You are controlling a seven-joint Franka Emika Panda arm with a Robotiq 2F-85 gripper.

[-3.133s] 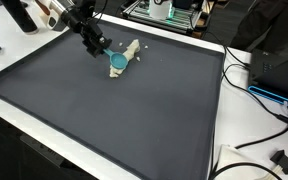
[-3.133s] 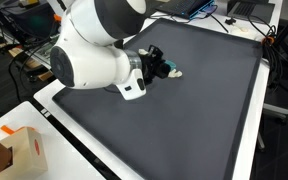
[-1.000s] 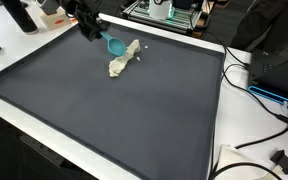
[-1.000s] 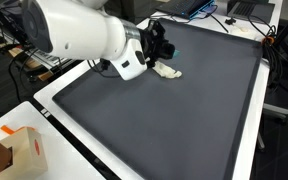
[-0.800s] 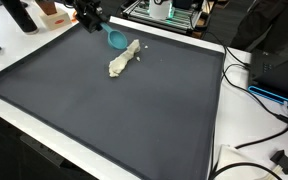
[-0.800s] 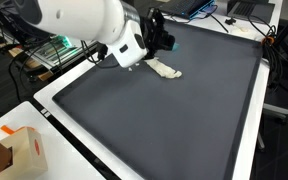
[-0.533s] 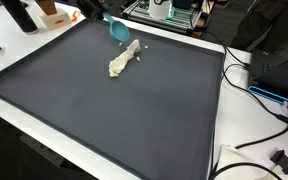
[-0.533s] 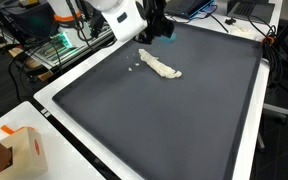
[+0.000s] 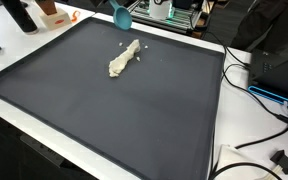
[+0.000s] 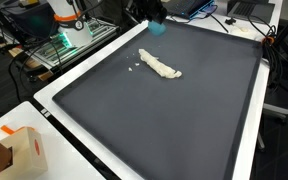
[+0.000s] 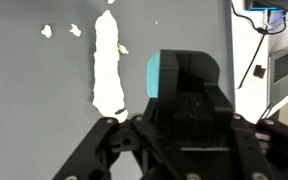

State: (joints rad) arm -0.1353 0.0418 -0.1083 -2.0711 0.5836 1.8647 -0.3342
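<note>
Up it's going: the gripper [image 10: 150, 15] is climbing to the top edge of the frame, still clenching the teal scoop [image 9: 122, 17]. The scoop is hanging above the white strip [image 9: 123, 60], which is lying undisturbed on the dark mat [image 9: 144, 115].

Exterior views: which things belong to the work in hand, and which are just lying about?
In hand:
tool, closed on the teal object
white strip on the dark mat
white crumbs beside the strip

Lying about:
cardboard box
black cables
black plug, off the mat
</note>
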